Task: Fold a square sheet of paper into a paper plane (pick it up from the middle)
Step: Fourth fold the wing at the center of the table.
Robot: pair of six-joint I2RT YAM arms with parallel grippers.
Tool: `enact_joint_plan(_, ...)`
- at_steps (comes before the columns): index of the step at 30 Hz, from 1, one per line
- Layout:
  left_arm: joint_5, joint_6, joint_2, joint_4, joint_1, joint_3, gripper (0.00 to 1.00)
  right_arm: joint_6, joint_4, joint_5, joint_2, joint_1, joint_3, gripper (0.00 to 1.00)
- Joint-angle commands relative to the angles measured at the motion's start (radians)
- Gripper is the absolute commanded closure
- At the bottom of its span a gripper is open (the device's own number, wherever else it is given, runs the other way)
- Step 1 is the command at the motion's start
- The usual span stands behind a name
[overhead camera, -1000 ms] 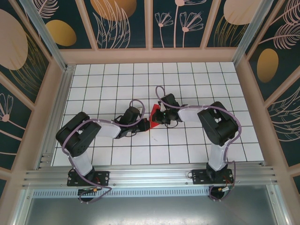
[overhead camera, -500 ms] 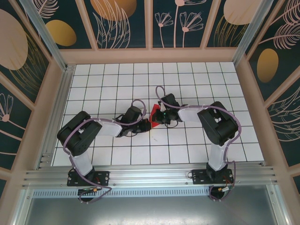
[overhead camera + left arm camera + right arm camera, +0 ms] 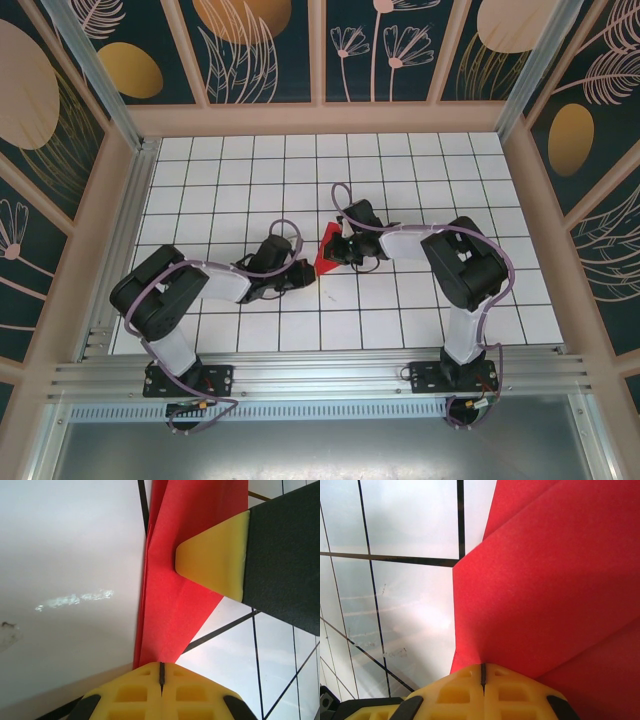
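White grid table [image 3: 230,170], gleaming under the lights.
Black lines split it into squares, and there's folded red paper [image 3: 326,252] over the middle tiles.

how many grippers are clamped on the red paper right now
2. The left gripper is shut on the red paper's near-left tip; the right gripper is shut on its right side, mid-table.

Top view looks down from behind both arms; wrist cameras sit close behind left claw [image 3: 161,669] and right claw [image 3: 482,671], sharing the creased red paper [image 3: 170,605].
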Motion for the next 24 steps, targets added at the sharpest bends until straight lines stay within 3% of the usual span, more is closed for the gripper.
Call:
enact_joint_plan(1,0.029,-0.039,-0.026,-0.066,-0.003,-0.052,1.00,-0.009,-0.051,0.088,0.044,-0.005,0.003,0.99)
enact_joint_plan(7,0.016,-0.051,-0.082,-0.026,-0.002,0.019,0.99,-0.006,-0.052,0.091,0.043,-0.004,-0.001,0.99)
enact_joint_plan(14,-0.055,-0.026,-0.019,-0.100,-0.002,0.107,1.00,-0.006,-0.053,0.091,0.049,-0.002,0.003,0.99)
enact_joint_plan(24,0.037,-0.012,0.039,-0.108,-0.002,0.081,1.00,-0.008,-0.067,0.098,0.053,-0.002,0.011,0.99)
